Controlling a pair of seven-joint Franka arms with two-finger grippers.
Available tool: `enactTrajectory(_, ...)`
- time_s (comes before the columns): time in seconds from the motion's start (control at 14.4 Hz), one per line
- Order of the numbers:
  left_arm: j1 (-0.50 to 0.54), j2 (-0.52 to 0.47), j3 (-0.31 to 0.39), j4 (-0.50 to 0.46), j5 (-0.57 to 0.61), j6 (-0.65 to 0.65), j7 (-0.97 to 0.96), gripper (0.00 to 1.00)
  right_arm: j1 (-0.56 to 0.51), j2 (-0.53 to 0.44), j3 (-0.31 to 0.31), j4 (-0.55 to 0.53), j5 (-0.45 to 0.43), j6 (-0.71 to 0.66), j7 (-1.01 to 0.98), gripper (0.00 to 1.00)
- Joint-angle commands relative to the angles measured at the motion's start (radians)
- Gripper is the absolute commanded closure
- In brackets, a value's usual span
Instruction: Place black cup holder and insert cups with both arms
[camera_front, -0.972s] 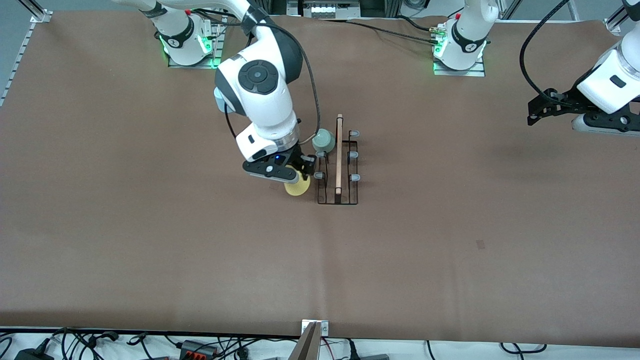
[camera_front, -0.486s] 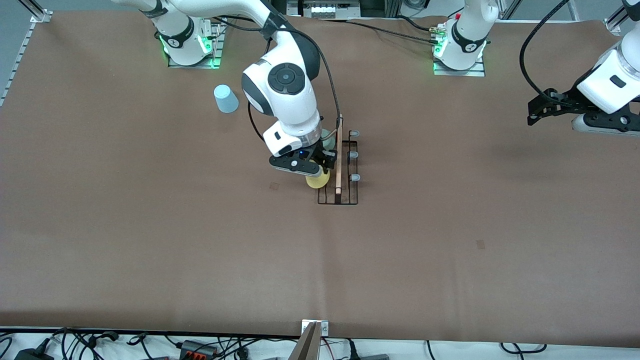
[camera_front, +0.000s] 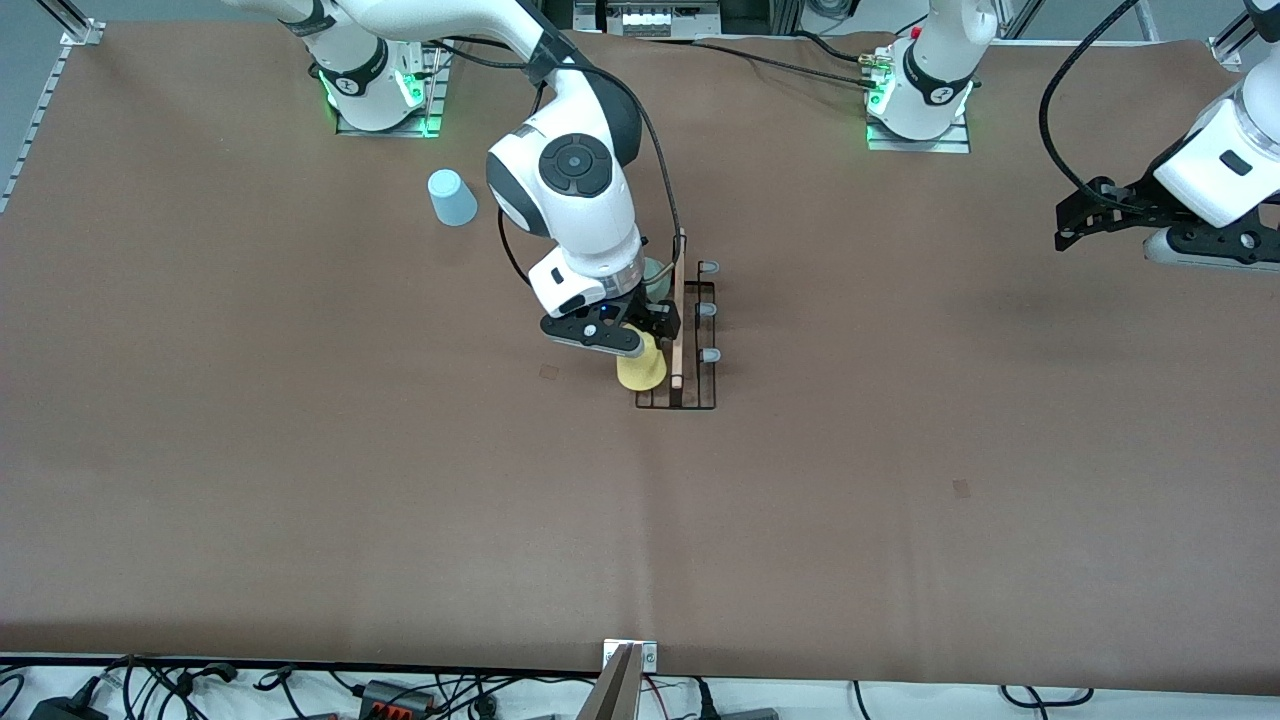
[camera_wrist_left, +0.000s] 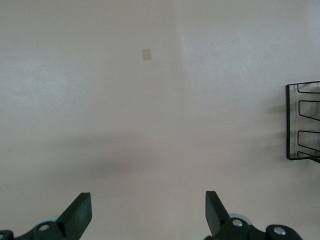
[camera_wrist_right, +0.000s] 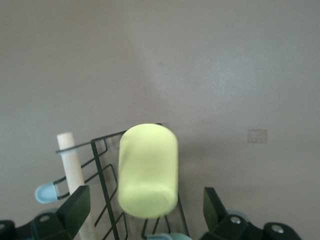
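The black cup holder (camera_front: 697, 404) stands mid-table, its wooden handle (camera_front: 678, 300) running toward the front camera. The yellow cup (camera_front: 641, 368) sits tilted, bottom up, on the holder at its corner nearest the front camera, toward the right arm's end. My right gripper (camera_front: 640, 328) hangs just above it, open; in the right wrist view the yellow cup (camera_wrist_right: 148, 170) lies between the wide-apart jaws of the right gripper (camera_wrist_right: 145, 200), touching neither. A mint green cup (camera_front: 655, 272) on the holder shows partly under the wrist. A light blue cup (camera_front: 452, 197) stands on the table near the right arm's base. My left gripper (camera_front: 1072, 226) waits open, in the air.
In the left wrist view the holder's end (camera_wrist_left: 302, 122) shows at the edge, with bare table under the left gripper (camera_wrist_left: 148, 205). Small tape marks (camera_front: 961, 488) dot the table. Cables lie along the front edge (camera_front: 400, 690).
My right gripper carried the yellow cup from beside the holder onto it, then opened and let it go. The arm's shift uncovered the light blue cup. The left arm stayed still.
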Motion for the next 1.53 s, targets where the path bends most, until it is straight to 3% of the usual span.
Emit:
enactTrajectory(0.0, -0.005, 0.015, -0.001, 0.031, 0.021, -0.023, 0.004, 0.00, -0.053, -0.067, 0.011, 0.005, -0.002, -0.096, -0.008, 0.00)
enactTrajectory(0.14, -0.005, 0.015, -0.001, 0.031, 0.021, -0.023, 0.004, 0.00, -0.126, -0.163, 0.011, -0.037, -0.002, -0.202, -0.083, 0.00)
enactTrajectory(0.35, -0.005, 0.015, -0.001, 0.031, 0.021, -0.021, 0.004, 0.00, -0.301, -0.323, 0.011, -0.146, 0.000, -0.293, -0.349, 0.00)
enactTrajectory(0.42, -0.005, 0.015, -0.001, 0.031, 0.021, -0.023, 0.004, 0.00, -0.362, -0.352, 0.017, -0.163, 0.006, -0.325, -0.424, 0.00)
enactTrajectory(0.56, -0.005, 0.015, -0.001, 0.031, 0.021, -0.021, 0.004, 0.00, -0.552, -0.392, 0.099, -0.176, 0.020, -0.402, -0.569, 0.00)
enactTrajectory(0.62, -0.005, 0.015, -0.001, 0.031, 0.021, -0.023, 0.004, 0.00, -0.622, -0.412, 0.112, -0.176, 0.020, -0.443, -0.635, 0.00)
enactTrajectory(0.83, -0.005, 0.015, -0.001, 0.031, 0.021, -0.021, 0.004, 0.00, -0.769, -0.463, 0.109, -0.173, 0.021, -0.480, -0.842, 0.00)
enactTrajectory(1.04, -0.005, 0.015, -0.001, 0.031, 0.021, -0.021, 0.004, 0.00, -0.909, -0.513, 0.106, -0.156, 0.018, -0.499, -0.867, 0.00)
enactTrajectory(1.18, -0.005, 0.015, -0.001, 0.031, 0.021, -0.021, 0.004, 0.00, -0.909, -0.533, 0.054, -0.128, 0.009, -0.500, -0.897, 0.00)
enactTrajectory(1.39, -0.005, 0.015, -0.001, 0.031, 0.021, -0.021, 0.004, 0.00, -0.759, -0.521, -0.128, -0.119, 0.037, -0.535, -0.986, 0.00)
enactTrajectory(1.46, -0.005, 0.015, -0.001, 0.031, 0.021, -0.021, 0.004, 0.00, -0.727, -0.523, -0.152, -0.116, 0.038, -0.551, -0.982, 0.00)
